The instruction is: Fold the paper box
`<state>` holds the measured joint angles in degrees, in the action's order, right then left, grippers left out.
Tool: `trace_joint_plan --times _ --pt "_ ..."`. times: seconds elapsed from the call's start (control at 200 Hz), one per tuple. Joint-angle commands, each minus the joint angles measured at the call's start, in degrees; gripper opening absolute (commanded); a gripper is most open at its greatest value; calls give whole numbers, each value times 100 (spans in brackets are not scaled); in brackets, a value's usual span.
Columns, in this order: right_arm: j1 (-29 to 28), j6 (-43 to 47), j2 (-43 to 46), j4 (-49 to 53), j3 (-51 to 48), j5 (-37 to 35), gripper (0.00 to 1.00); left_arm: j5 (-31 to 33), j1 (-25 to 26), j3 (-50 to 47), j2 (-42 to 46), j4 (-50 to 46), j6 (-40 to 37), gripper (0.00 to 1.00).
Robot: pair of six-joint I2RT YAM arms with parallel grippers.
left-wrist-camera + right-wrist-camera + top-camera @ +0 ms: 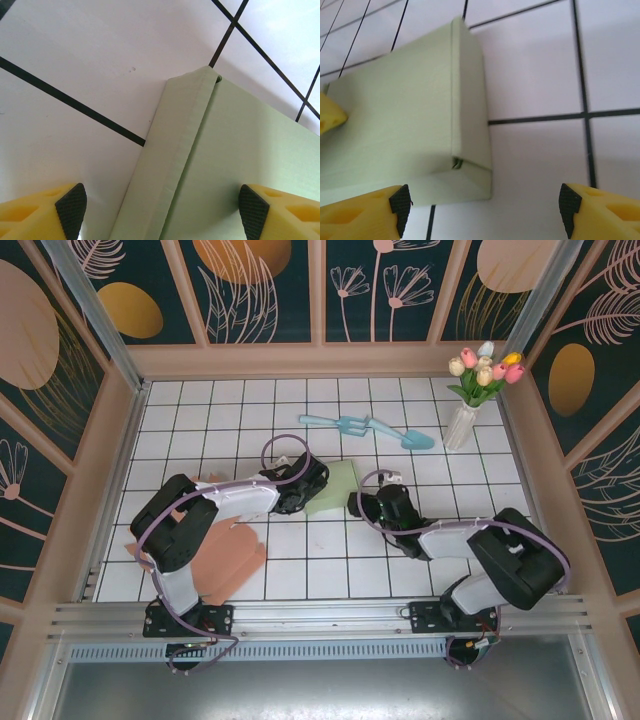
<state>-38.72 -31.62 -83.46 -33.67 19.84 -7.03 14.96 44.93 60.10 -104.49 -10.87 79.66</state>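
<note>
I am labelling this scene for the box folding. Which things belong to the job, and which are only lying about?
For the job:
- green box
- left gripper, open over the box
- right gripper, open beside the box

Lying about:
- pink sheets, perhaps unfolded boxes, untouched
- blue trowel
- blue rake
- tulip vase

Lab test booth: gridded tabletop [200, 410], floral-print walls [270, 290], aluminium rail [320, 615].

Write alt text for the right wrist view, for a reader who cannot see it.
A pale green box lies on a white gridded table. The open right gripper hangs over its near corner, yellow fingers at the bottom corners of the view.
</note>
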Motion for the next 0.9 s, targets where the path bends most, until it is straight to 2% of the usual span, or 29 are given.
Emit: trace_joint_plan --times 0.0,0.27,0.42,0.686,0.891 --pt "22 125 -293 -671 3 803 80 -90 -55 -207 -147 -558 -140 81" --pt "15 452 -921 -1378 86 971 79 -94 -55 -246 -151 -543 -143 81" --pt "-3 219 -989 -1537 89 1198 79 -116 -55 -220 -203 -558 -136 81" --pt "-73 -436 -174 -1698 -233 1636 78 -34 -60 -125 -315 -649 -82 81" --pt "-249 -392 729 -1041 -214 1395 78 -36 -57 -103 -404 -653 -52 81"
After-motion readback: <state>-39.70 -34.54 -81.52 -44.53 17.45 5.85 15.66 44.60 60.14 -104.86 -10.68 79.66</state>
